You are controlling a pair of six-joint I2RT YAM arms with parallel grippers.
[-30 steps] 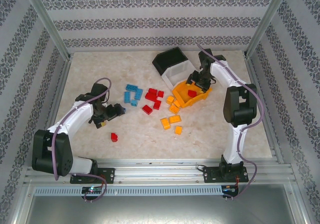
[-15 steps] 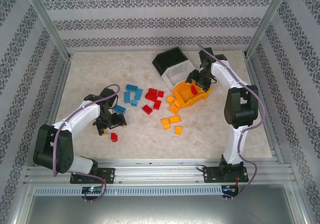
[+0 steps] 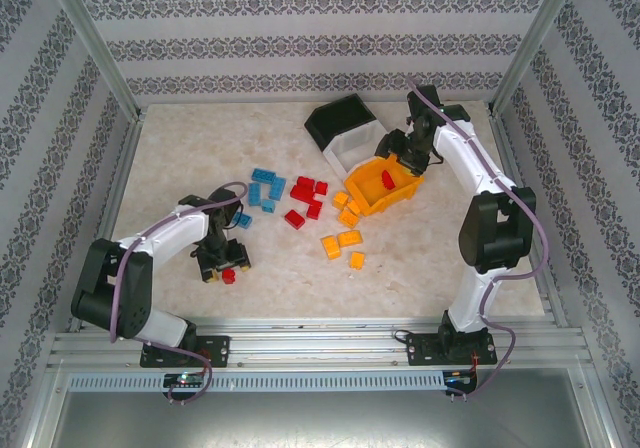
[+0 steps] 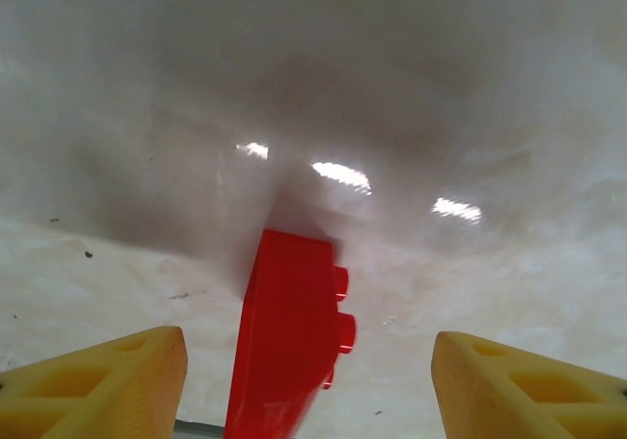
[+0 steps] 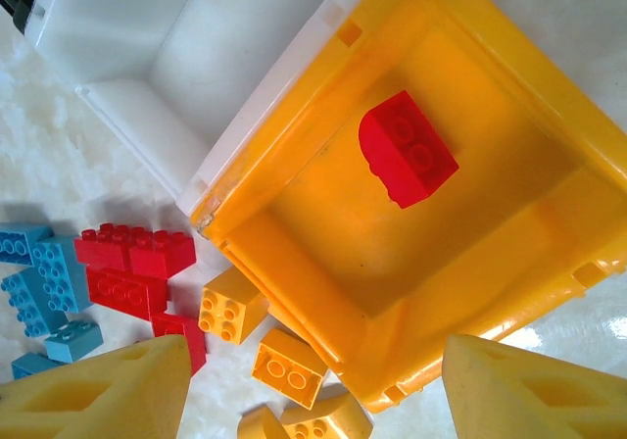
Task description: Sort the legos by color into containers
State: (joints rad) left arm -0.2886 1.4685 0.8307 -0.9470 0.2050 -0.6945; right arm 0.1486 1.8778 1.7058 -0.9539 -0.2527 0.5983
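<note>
A lone red lego [image 3: 228, 276] lies near the front left of the table. My left gripper [image 3: 224, 261] is down over it. In the left wrist view this red lego [image 4: 289, 346] stands between the yellow fingers [image 4: 98, 385], with a gap on each side, so the left gripper [image 4: 309, 390] is open. My right gripper [image 3: 409, 156] hovers open and empty over the orange container [image 3: 372, 204], which holds one red lego [image 5: 409, 148]. The white container [image 5: 147, 37] and the black container [image 3: 340, 118] adjoin it. Blue legos [image 3: 265, 188], red legos [image 3: 308, 198] and orange-yellow legos [image 3: 345, 236] lie loose mid-table.
Metal frame posts [image 3: 95, 53] and patterned walls bound the table on three sides. Loose yellow legos [image 5: 233, 305] lie tight against the orange container's front wall. Bare tabletop [image 3: 180, 148] stretches along the left and the near right.
My left gripper has swung toward the table's near edge, come down over the lone red lego, and narrowed its jaws. My right gripper has risen higher over the orange container.
</note>
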